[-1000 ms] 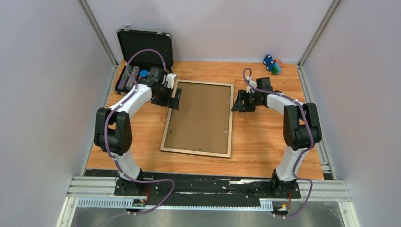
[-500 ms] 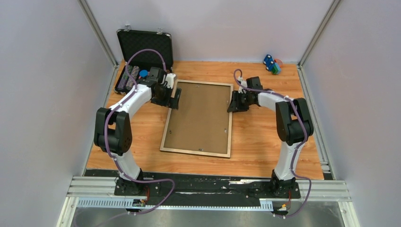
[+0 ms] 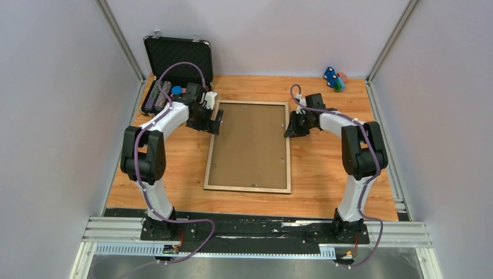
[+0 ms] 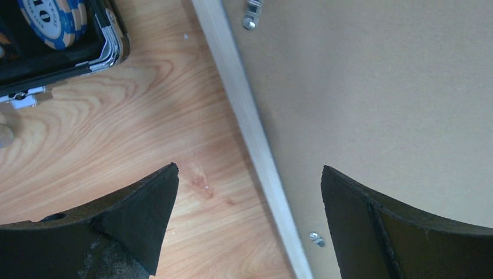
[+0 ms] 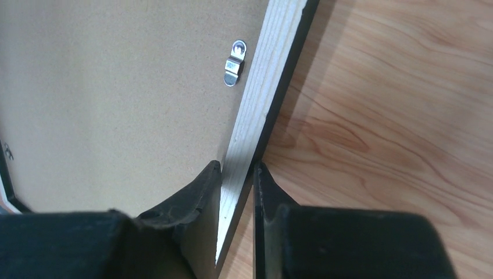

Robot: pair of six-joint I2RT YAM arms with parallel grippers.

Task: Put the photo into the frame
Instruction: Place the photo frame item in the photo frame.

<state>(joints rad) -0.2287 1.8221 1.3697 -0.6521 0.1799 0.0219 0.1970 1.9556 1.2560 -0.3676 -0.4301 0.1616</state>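
The right tool (image 5: 237,170) pinches the right rail of the frame (image 3: 247,188), which lies back-up on the table (image 3: 325,174). The left tool (image 4: 250,174) hangs spread over its left rail. Stiff, probably light and fragile if glazed, it is best gripped by the rails.

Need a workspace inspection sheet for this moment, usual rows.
Surface: wooden table, no spills seen.
Job's things: frame lies back up, backing board in place; photo nothing seen.
Clutter: open chip case far left; coloured toys far right.
Grippers: left gripper open, fingers astride frame's left rail; right gripper shut on right rail.
Cables: purple cables run along both arms, none across the frame.
Surroundings: grey walls, nothing else seen.
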